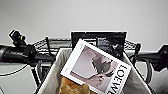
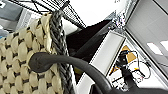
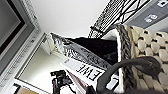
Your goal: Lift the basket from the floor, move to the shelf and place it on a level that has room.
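The left arm [image 1: 17,53] and right arm [image 1: 155,58] flank the basket [image 1: 53,75], raised near the level [image 1: 56,43] of the shelf [image 1: 47,45]. A magazine [image 1: 96,67] and dark box [image 1: 98,40] sit inside. Whether the left gripper's fingers are wide or closed cannot be told; the right's are nearly closed.

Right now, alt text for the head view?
A cloth-lined basket holding a white magazine is raised between both arms, level with the black wire rack's top tier. A dark box stands behind the magazine, against a pale wall.
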`<state>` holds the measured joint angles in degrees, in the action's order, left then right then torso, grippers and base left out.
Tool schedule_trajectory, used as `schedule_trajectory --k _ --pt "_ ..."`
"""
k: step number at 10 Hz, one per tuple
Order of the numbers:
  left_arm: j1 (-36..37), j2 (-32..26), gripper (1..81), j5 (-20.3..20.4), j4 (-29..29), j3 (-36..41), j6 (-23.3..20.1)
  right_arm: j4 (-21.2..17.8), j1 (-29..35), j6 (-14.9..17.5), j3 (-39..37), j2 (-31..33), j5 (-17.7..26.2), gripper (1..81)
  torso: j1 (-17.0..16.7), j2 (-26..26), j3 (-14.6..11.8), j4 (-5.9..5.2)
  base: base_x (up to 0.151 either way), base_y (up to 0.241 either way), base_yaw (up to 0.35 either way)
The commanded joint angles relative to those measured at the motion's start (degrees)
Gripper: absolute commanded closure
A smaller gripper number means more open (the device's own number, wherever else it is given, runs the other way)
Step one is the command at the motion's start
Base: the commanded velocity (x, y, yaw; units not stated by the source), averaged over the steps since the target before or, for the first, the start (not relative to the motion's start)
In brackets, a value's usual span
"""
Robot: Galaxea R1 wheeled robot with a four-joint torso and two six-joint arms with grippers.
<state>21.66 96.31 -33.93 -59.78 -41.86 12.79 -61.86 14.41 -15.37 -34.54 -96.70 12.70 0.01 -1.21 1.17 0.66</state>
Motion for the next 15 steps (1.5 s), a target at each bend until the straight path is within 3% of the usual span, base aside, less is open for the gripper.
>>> schedule_trajectory --k 1,10,15 --pt "9.5 2.5 81.1 -0.2 2.7 -4.5 4.4 -0.3 10.3 -3.4 -5.0 -2.4 1.3 81.1 0.0 0.0 0.0 0.0 0.0 0.0 0.0" --pt "20.3 7.4 81.1 -3.8 2.1 -11.4 10.7 1.3 21.9 -13.3 -14.3 -9.9 6.8 81.1 0.0 0.0 0.0 0.0 0.0 0.0 0.0" --pt "23.8 10.9 81.1 -4.7 1.8 -15.9 12.3 14.6 28.2 -29.0 -17.7 -12.1 10.8 81.1 0.0 0.0 0.0 0.0 0.0 0.0 0.0"
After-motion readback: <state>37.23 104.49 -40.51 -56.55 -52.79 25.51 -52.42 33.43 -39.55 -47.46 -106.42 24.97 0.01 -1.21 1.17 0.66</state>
